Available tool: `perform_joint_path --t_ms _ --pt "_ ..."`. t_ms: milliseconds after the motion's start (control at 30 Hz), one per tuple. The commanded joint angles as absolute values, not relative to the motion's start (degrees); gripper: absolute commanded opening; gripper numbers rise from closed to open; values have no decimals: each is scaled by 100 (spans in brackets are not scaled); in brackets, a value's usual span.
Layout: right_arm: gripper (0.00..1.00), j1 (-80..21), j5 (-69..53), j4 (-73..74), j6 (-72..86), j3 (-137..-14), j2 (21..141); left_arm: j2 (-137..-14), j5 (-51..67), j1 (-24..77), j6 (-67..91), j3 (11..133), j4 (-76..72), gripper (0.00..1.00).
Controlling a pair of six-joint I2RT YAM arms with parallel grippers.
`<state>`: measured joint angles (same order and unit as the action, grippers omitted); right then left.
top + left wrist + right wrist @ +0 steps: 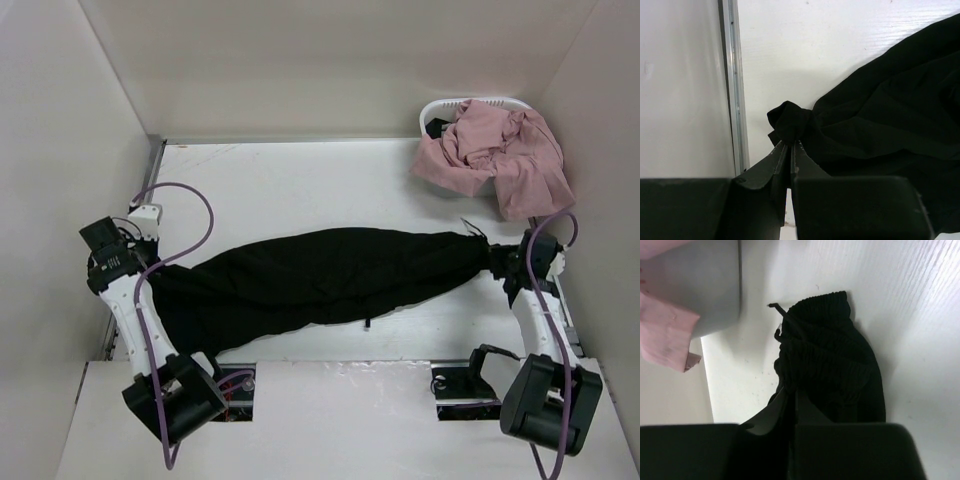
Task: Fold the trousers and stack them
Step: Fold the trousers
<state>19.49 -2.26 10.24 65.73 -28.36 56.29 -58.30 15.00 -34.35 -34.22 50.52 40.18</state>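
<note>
Black trousers (320, 275) lie stretched left to right across the white table. My left gripper (150, 272) is shut on their bunched left end; in the left wrist view the gripper (789, 144) pinches a knot of black cloth (790, 122). My right gripper (497, 260) is shut on the ribbed waistband end at the right; in the right wrist view the gripper (791, 390) clamps the gathered waistband (830, 355), with a drawstring (780, 315) sticking out. Pink trousers (495, 150) hang over a white basket (440, 110) at the back right.
Pale walls stand close on the left, back and right. A metal rail (735, 100) runs along the left wall beside my left gripper. The grey basket wall (710, 285) and a pink cloth corner (670, 335) lie just beyond my right gripper.
</note>
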Motion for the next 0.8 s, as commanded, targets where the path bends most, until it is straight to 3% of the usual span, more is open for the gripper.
perform_joint_path --t_ms 0,267,433,633,767 --pt "0 1921 -474 748 6443 -3075 5712 -5915 1573 -3380 -3446 5361 3631 0" --pt "0 1050 -1327 -1421 5599 -4957 6978 -6477 1538 -3335 -2611 6687 2138 0" --pt "0 1392 -1494 -2478 5379 -4019 6531 -6136 2046 -3871 -2855 6769 2055 0" --pt "0 1612 -1547 -2418 5458 -2682 6617 -5775 2294 -4083 -3663 5916 3355 0" --pt "7 2043 -1529 -1856 5572 -2540 7118 -5538 2224 -4240 -4822 5581 4813 0"
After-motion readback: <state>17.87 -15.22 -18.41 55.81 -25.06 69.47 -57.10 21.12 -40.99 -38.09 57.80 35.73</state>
